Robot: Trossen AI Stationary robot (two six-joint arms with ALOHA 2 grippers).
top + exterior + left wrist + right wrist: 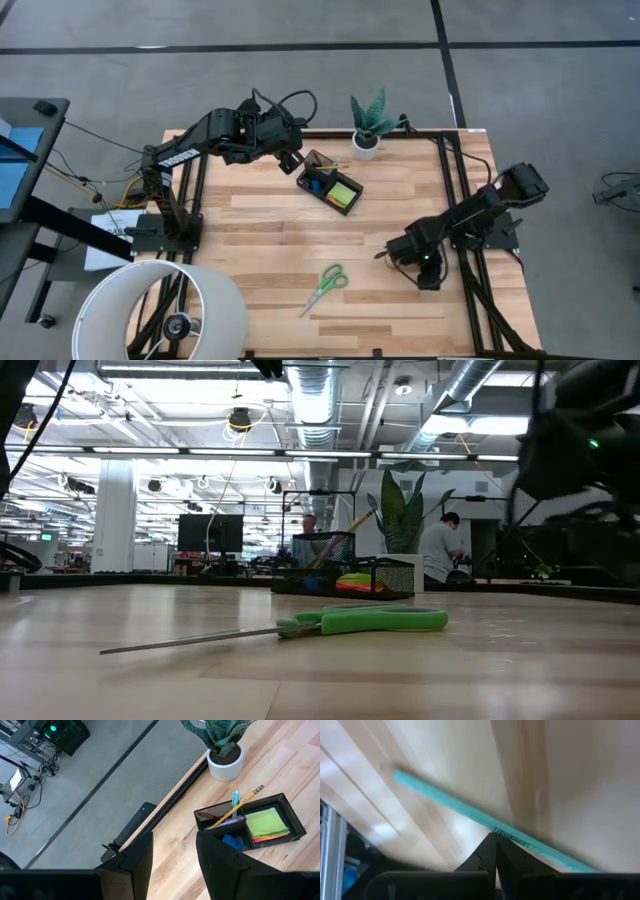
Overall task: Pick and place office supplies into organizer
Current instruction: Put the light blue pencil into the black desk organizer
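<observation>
The black organizer (330, 186) stands on the table's far middle. It holds a lime-green sticky-note pad (266, 822), a yellow pencil (235, 807), a teal pen, a pink pen and a blue eraser (233, 841). My left gripper (172, 855) hovers open just left of it, above the table's far edge. Green-handled scissors (325, 287) lie flat near the near edge. My right gripper (393, 253) is low over the table's right half, shut on a teal pencil (465, 810). My right gripper pinches the teal pencil between its two fingertips (487, 851), at a spot near the middle of the shaft (507, 836). The fingers come from above and lie across the pencil. Whether the pencil is clear of the wood I cannot tell.
A potted green plant (368, 125) in a white pot stands at the far edge, right of the organizer. A white round lampshade (160, 310) overlaps the near left corner. Bare wood lies between the scissors, the organizer and the right gripper. A person shows in the room beyond.
</observation>
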